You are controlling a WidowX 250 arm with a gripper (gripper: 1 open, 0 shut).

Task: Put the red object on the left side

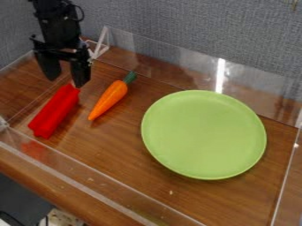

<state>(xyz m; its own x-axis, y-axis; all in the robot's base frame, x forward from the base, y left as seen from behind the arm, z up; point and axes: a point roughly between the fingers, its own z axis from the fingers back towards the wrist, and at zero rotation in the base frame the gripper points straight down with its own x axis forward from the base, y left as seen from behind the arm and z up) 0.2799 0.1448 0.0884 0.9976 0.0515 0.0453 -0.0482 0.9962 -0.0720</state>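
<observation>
The red object (55,111) is a glossy, elongated red block lying on the wooden table at the left, its long axis running from the near left to the far right. My black gripper (65,73) points straight down just above the block's far end, open, with nothing between its fingers. Its fingertips hover close to the block without clearly touching it.
An orange carrot (109,99) with a green tip lies just right of the block. A lime green plate (204,134) sits to the right. Clear acrylic walls (177,58) ring the wooden table (112,154).
</observation>
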